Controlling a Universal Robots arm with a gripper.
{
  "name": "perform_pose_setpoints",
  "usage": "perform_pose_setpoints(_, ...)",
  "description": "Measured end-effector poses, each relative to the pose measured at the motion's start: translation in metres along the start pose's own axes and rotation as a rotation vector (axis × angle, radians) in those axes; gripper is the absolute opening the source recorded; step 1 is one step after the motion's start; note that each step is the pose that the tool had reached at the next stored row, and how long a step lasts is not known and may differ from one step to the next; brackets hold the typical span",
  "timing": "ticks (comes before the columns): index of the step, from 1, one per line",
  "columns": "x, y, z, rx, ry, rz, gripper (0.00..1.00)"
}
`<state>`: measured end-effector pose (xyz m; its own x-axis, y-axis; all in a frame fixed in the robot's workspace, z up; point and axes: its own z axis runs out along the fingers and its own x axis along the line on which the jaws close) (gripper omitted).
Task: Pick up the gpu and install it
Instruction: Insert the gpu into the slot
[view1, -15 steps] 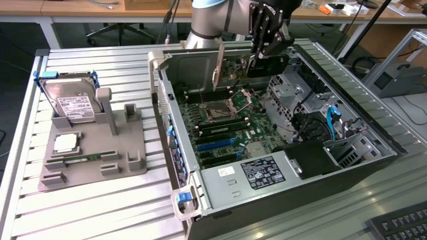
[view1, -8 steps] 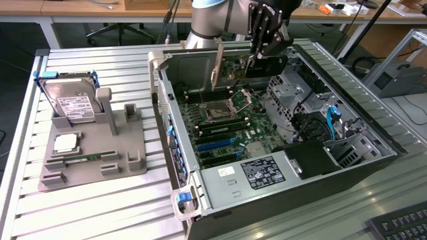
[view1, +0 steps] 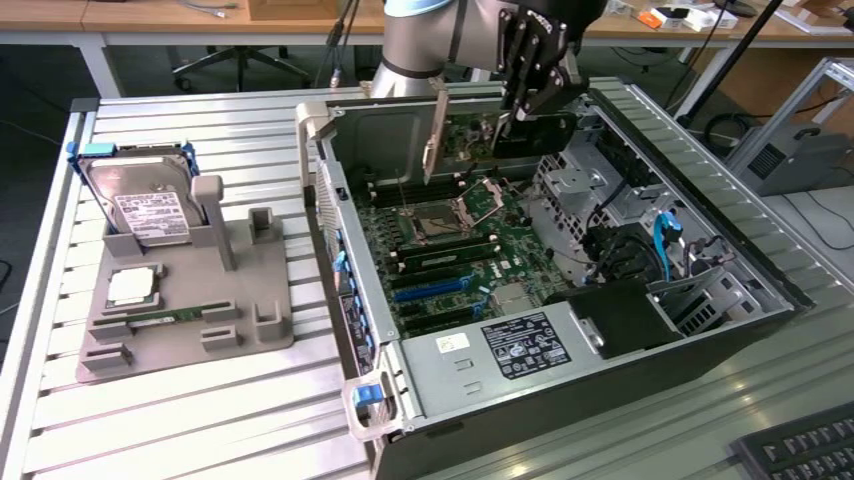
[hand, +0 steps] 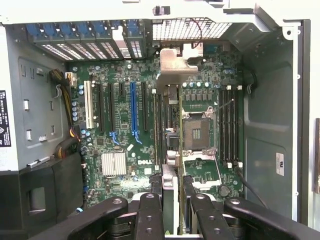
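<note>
The gpu (view1: 537, 136) is a dark flat card with a silver bracket (view1: 435, 140) at one end. It hangs edge-down over the open computer case (view1: 747, 270), above the motherboard (view1: 461, 270) near the CPU socket (view1: 438, 222). My gripper (view1: 529, 100) is shut on its top edge. In the wrist view the gpu (hand: 171, 150) runs edge-on between my two fingers (hand: 150, 212), with my gripper (hand: 173, 207) clamped on it and the bracket (hand: 175, 65) at the far end. It hovers beside the black slots and the blue slot (hand: 133, 112), apart from the board.
A grey parts holder (view1: 254, 290) at the exterior view's left carries a hard drive (view1: 154, 205), a CPU (view1: 130, 287) and a memory stick (view1: 167, 317). The power supply (view1: 521, 342) and drive cages (view1: 587, 180) crowd the case. A keyboard (view1: 801, 450) lies at the lower right.
</note>
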<state>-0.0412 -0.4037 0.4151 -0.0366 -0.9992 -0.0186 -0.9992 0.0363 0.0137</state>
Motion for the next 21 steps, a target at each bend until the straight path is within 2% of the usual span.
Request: perform_pose_setpoints(21, 0.0091, -0.0004, 0.0037, 0.0, 0.0002, 0.0, 0.27)
